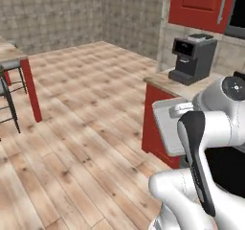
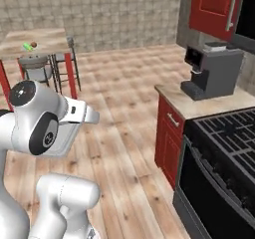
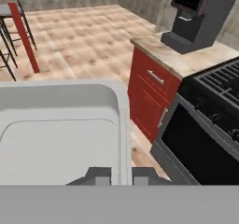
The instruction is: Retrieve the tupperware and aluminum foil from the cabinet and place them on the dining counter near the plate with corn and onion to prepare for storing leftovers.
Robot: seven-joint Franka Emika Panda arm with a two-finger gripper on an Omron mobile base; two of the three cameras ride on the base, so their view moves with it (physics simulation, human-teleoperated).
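So we've got the tupperware point(image 3: 60, 125) pinched in the tool point(image 3: 121, 175) right now, fingers pressed together on its rim at the near edge. In the hand view the container spreads out from the tool toward 10 and 11 o'clock, open side facing the camera, with the rim running straight up at 12 from the fingertips. In the left base view we see the same tupperware point(image 1: 167, 128) held up in the air in front of the arm, beside the red drawers point(image 1: 155, 123). From the right base view it sits at the arm's end, tupperware point(image 2: 72, 126) tilted on edge.

The worktop point(image 2: 35, 43) with the plate point(image 2: 33, 60), corn point(image 2: 26, 46) and onion point(image 2: 34, 45) is way off at 11 o'clock, well apart from the tool. The cabinet point(image 2: 214, 6) is up at 1 o'clock, door shut, above the coffee machine point(image 2: 211, 71).
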